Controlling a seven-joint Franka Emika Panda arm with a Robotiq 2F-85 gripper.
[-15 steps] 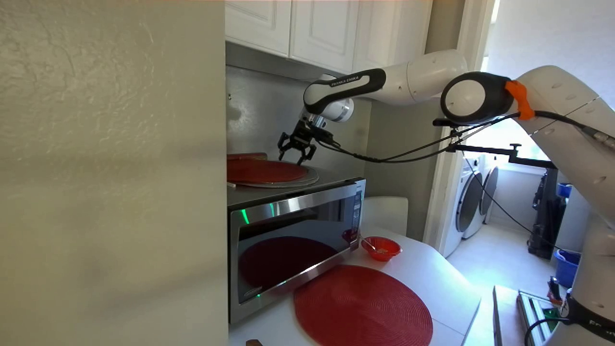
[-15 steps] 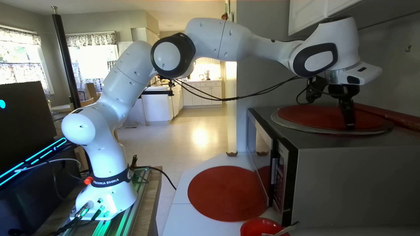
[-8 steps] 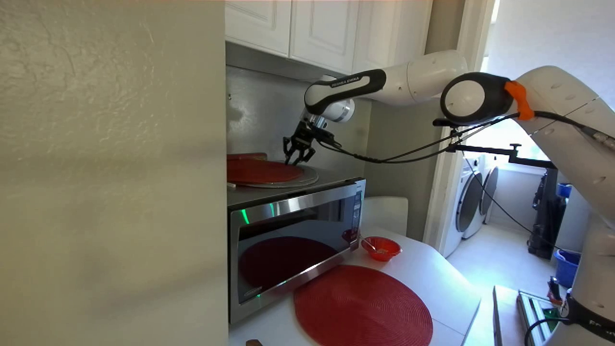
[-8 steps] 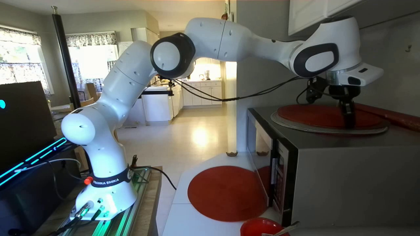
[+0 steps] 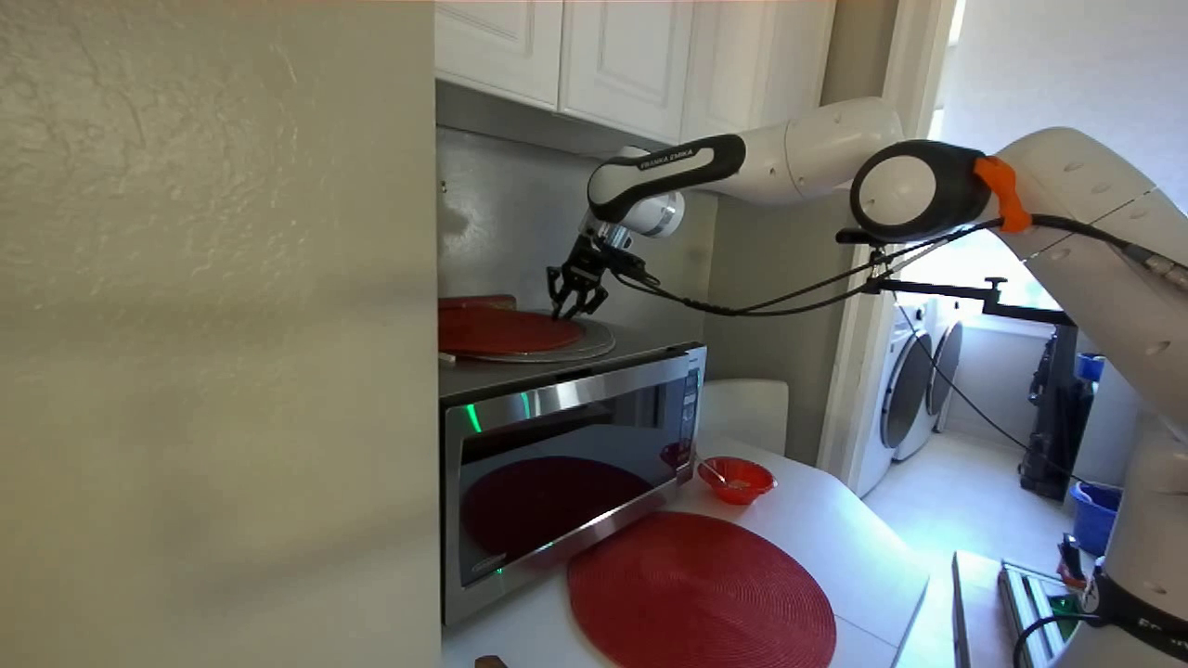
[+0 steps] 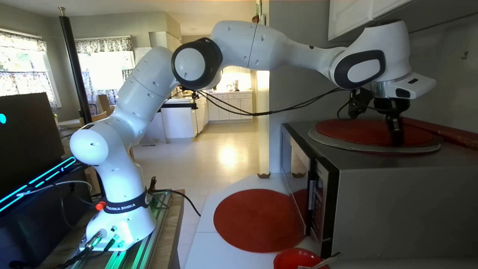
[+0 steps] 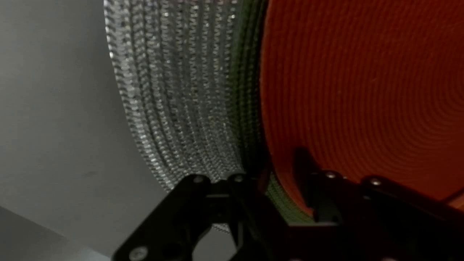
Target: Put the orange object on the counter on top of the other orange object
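The orange object on the counter is a flat round red-orange mat [image 5: 701, 594], lying on the white counter [image 5: 835, 547] in front of the microwave. The other orange object, a similar mat [image 6: 358, 131], rests on the microwave's top. My gripper [image 5: 562, 315] points down at this upper mat's edge. In the wrist view, the gripper [image 7: 284, 165] straddles the rim of the upper mat [image 7: 362, 90]: one finger is just outside the edge, the other over the orange weave. A narrow gap shows between the fingers, and no pinched fold is visible. The fingertips are dark, so contact is unclear.
A green mat [image 7: 246, 79] and a wider silver woven mat [image 7: 181, 90] lie beneath the upper orange mat. The microwave [image 6: 403, 209] stands on the counter, with a red bowl [image 5: 756, 481] and spoon beside it. Cabinets [image 5: 622, 65] hang above; a long red item [image 6: 452, 134] lies behind.
The gripper's fingers have drawn much closer together, mostly in the earlier half second. The upper orange mat and the silver mat below it have shifted slightly. The arm has barely moved.
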